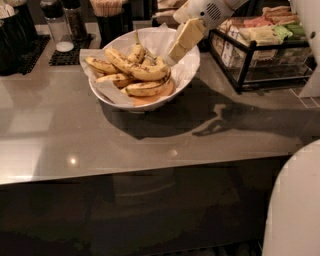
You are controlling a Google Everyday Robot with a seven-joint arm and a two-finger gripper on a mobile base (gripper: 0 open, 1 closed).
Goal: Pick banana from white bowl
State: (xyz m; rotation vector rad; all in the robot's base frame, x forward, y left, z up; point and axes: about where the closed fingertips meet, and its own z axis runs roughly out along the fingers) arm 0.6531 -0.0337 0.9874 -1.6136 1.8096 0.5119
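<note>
Nearest, at the lower right corner, a rounded white part of the robot's body fills the frame edge. Beyond it the dark front of the counter runs across the bottom. Above that lies the grey countertop, glossy, with a small bright glint at the lower left and a broad shadow at centre and right.

The white bowl stands on the countertop at upper centre, lined with crinkled white paper and holding a pile of speckled yellow bananas. The banana, the longest one, lies inside the bowl across the middle of the pile, curving from upper left down to the right. Shorter ones lie in front of it and to its left. An orange patch shows beneath the front fruit.

The gripper, pale yellow on a white arm, reaches down from the upper right. It sits over the bowl's right inner side, its tip just beside the right end of the banana. It is spread; whether it touches the fruit cannot be told.

Farther back, a black wire rack of coloured packets stands at upper right. At upper left a black mat carries clear shakers, beside a dark cup of pale sticks.
</note>
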